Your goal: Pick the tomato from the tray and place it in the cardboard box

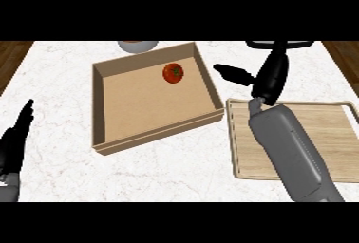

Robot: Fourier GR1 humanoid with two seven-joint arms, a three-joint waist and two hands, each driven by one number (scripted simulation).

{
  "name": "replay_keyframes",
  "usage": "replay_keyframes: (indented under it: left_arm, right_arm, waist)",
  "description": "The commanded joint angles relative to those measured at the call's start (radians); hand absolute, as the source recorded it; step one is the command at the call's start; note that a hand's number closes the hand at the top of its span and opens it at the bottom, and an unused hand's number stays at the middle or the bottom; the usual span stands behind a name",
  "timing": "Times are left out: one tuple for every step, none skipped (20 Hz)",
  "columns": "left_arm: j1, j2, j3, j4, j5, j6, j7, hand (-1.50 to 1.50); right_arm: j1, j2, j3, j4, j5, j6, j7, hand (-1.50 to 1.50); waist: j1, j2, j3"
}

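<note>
The tomato [173, 73] lies inside the cardboard box [144, 107], on its floor near the far right corner, touching neither hand. The box sits at a slant on the white marble table [175, 175], just beside the wooden tray [336, 142] at its right. The right hand [272, 76] hangs past the tray's far edge, beside the box's right wall, fingers straight and thumb spread toward the box, holding nothing. The left hand [14, 142] rests at the view's lower left edge, fingers straight and pointing up. A grey bowl [136, 45] shows partly at the table's far edge behind the box.
</note>
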Motion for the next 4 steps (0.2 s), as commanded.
replay_keyframes:
  left_arm:
    - [-0.001,0.005,-0.007,-0.028,-0.007,-0.016,0.03,0.0]
    - [0.003,0.005,0.015,-0.002,0.003,-0.009,-0.002,0.0]
    - [0.031,0.004,0.016,-0.01,-0.008,0.008,-0.002,0.0]
    - [-0.024,0.013,0.026,-0.003,0.017,-0.021,0.019,0.0]
  right_arm:
    - [0.208,-0.094,0.041,-0.285,0.009,0.11,0.082,-1.5]
    - [0.254,-0.113,0.06,-0.35,0.028,0.135,0.116,-1.5]
    - [0.26,-0.157,0.053,-0.419,-0.006,0.207,0.15,-1.5]
    - [0.345,-0.182,0.061,-0.48,-0.029,0.214,0.117,-1.5]
  waist:
    - [0.001,0.002,0.0]
    - [-0.002,0.002,-0.001]
    - [-0.01,-0.003,-0.001]
    - [-0.011,0.002,0.0]
